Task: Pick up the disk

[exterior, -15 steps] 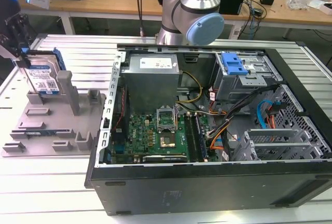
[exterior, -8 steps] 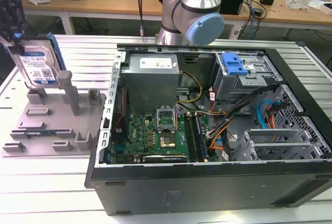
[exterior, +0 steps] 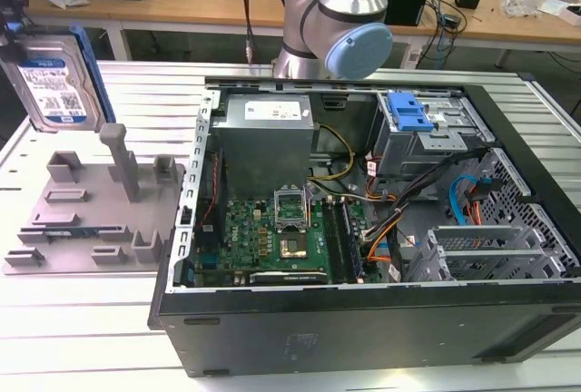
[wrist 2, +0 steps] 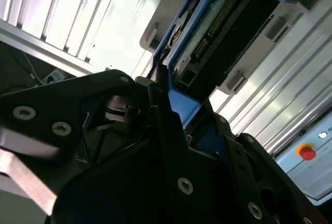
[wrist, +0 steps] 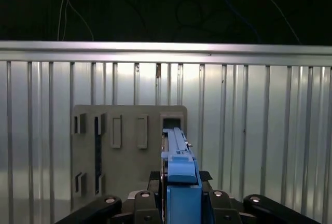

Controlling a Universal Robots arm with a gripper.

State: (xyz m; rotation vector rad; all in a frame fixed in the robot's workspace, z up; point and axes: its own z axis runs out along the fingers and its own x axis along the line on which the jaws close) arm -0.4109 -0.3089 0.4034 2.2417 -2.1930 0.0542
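I had the disk [exterior: 56, 83] clamped on edge in my hand [wrist 2: 174, 112], its blue side rail [wrist: 181, 182] pinched between my fingers, and it hung clear above the grey fixture [exterior: 91, 210] at about ten o'clock from the open computer case [exterior: 363, 229] in the exterior view. The first wrist view looked straight down past the rail onto the fixture and the ribbed desk [wrist: 259, 130]. I judged the pickup itself done: the disk was off its slots and carried. What mattered then was keeping the grip firm and the disk level.
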